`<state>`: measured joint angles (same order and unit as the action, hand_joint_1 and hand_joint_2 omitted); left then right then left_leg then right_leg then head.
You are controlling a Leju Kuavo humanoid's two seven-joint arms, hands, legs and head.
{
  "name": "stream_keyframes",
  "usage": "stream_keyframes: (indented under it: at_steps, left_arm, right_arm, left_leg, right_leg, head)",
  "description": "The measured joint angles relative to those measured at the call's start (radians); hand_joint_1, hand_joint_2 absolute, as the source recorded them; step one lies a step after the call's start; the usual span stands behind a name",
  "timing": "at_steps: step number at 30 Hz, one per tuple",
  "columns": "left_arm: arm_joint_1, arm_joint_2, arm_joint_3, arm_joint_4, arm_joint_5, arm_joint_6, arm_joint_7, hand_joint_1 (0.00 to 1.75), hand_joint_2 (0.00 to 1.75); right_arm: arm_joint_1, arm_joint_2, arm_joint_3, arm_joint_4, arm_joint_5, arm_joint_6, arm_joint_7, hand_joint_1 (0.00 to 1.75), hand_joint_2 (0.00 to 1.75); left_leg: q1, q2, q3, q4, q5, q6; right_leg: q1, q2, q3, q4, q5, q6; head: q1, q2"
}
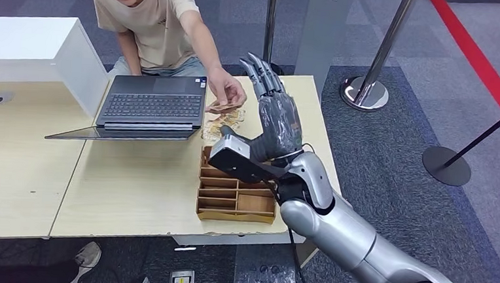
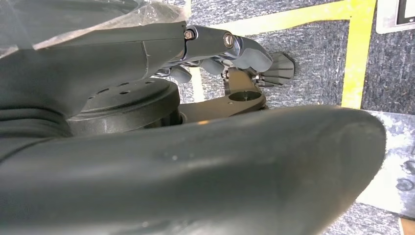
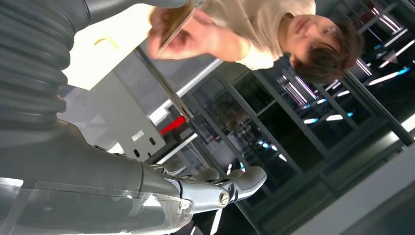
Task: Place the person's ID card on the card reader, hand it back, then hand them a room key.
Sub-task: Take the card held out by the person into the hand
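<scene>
Right hand (image 1: pixel 276 113) raised above the table (image 1: pixel 133 193), fingers spread wide and straight, holding nothing. Just beyond its fingertips the person's hand (image 1: pixel 227 91) pinches the ID card (image 1: pixel 218 105), low over the table beside the laptop (image 1: pixel 151 106). Card looks flat-ish, long axis roughly pointing toward the robot hand; exact tilt unclear. Best to turn the palm and close on the card's near edge gently. Wooden tray (image 1: pixel 236 196) below the wrist. Left hand (image 2: pixel 230 51) hangs by the floor, grip state unclear.

Laptop (image 1: pixel 150 106) and person's hand (image 1: pixel 227 91) crowd the wooden tray (image 1: pixel 234 203); table's left side open.
</scene>
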<state>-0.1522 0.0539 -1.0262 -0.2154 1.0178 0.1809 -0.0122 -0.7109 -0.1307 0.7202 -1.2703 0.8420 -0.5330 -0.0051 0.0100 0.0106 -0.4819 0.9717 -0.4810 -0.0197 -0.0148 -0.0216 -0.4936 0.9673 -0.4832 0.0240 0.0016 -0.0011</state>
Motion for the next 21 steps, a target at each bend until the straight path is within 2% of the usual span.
stream_keyframes:
  at_steps: [8,21]
  left_arm:
    - [0.002,0.0,0.0,0.0,0.006,0.004,0.001,0.0,0.0]
    - [0.003,0.0,-0.001,0.0,-0.004,0.003,0.006,0.0,0.0]
  right_arm:
    - [0.04,0.042,0.019,0.023,0.033,-0.03,-0.002,0.0,1.75]
    - [0.081,0.049,0.038,0.076,0.06,-0.021,-0.003,0.0,1.75]
  left_leg:
    - [0.0,0.0,0.0,0.0,0.0,0.0]
    - [0.0,0.0,0.0,0.001,0.0,0.0]
  right_leg:
    - [0.0,0.0,0.0,0.0,0.0,0.0]
    - [0.0,0.0,0.0,0.0,0.0,0.0]
  head:
    - [0.0,0.0]
    - [0.0,0.0]
